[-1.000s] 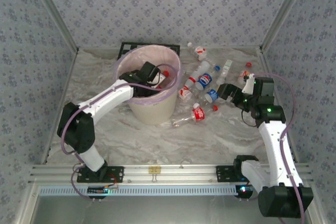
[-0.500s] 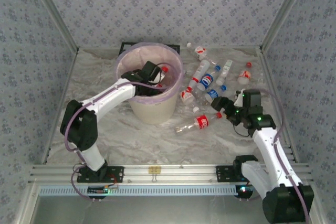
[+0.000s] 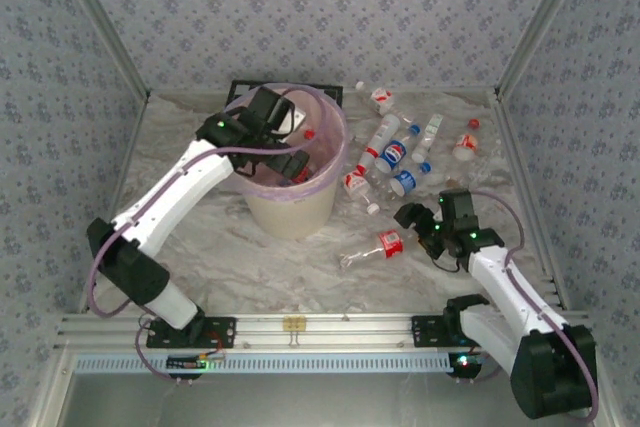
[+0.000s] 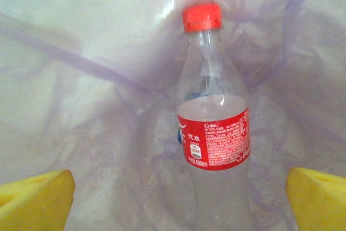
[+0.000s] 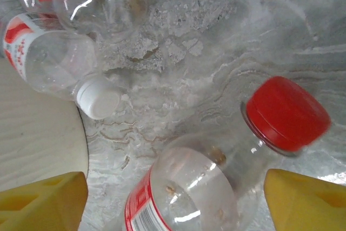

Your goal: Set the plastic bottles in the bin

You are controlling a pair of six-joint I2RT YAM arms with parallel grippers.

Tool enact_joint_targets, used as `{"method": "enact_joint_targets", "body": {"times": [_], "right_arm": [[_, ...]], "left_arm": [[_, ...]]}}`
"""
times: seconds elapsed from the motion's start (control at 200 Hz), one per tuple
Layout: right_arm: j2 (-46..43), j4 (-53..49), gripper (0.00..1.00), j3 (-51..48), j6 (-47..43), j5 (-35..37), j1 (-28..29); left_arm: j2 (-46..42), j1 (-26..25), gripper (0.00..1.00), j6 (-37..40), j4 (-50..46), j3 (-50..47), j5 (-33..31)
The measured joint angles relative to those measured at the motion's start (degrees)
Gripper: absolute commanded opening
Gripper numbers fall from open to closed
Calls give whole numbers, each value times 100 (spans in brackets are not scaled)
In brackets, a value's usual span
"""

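Left wrist view — red-capped bottle [image 4: 213, 133] sits inside the pink-lined bin [image 4: 81, 106].

Red-capped bottle [image 4: 213, 144] in pink-lined bin [image 3: 290, 209], other bottles [image 3: 392, 152] lying nearby

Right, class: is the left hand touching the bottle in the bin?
Apart. Left wrist view: the left hand has its yellow fingers in bottom corners, pink liner visible between each and the bottle.
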Motion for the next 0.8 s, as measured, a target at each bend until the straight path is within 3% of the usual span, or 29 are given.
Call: {"method": "enact_joint_targets", "body": {"times": [0.18, 0.515, 0.8], "right_arm": [[651, 415, 92, 2, 157, 87, 286], [1574, 977, 67, 153, 315, 313, 588], [1303, 852, 56, 352, 214, 643, 669]], "left_arm": [[-365, -160, 100, 15, -302, 372, -90], [-1196, -560, 100, -190, -798, 496, -68], [-1534, -560, 100, -363, -535, 409, 90]]}}
